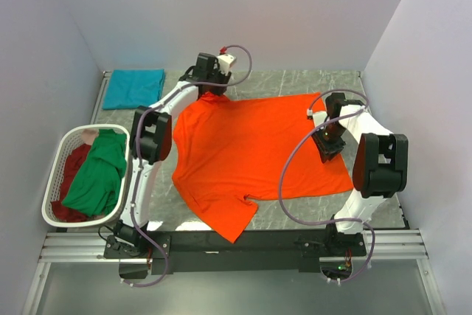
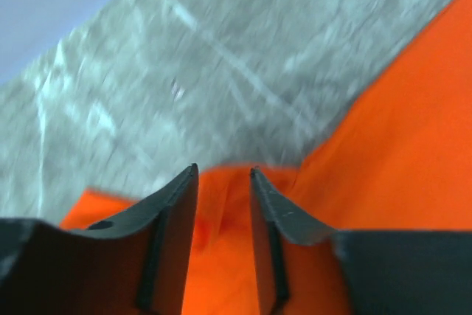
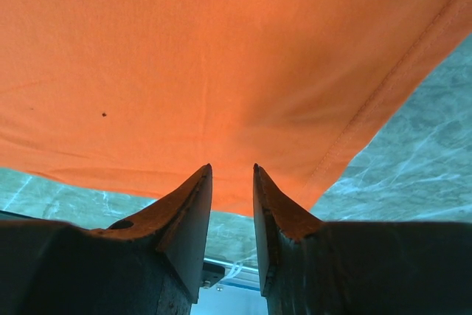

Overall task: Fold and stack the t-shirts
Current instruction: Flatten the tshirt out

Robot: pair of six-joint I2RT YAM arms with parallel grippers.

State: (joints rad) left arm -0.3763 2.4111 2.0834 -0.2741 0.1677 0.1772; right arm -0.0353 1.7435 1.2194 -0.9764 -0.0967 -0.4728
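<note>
The bright orange t-shirt (image 1: 251, 153) lies spread flat across the middle of the table. My left gripper (image 1: 209, 91) is at its far left corner. In the left wrist view that gripper (image 2: 223, 170) is open, with rumpled orange cloth (image 2: 398, 145) under and between the fingers. My right gripper (image 1: 330, 148) hangs over the shirt's right side. Seen from the right wrist, this gripper (image 3: 232, 169) is open with an empty gap, and the shirt's hemmed edge (image 3: 221, 49) lies just past the fingertips. A folded teal t-shirt (image 1: 133, 88) lies at the far left. The green (image 1: 99, 171) and dark red (image 1: 68, 169) t-shirts are in the basket.
A white slatted laundry basket (image 1: 49, 204) stands at the left edge of the table beside the left arm. Grey walls close in the table on three sides. A metal rail (image 1: 243, 245) with both arm bases runs along the near edge.
</note>
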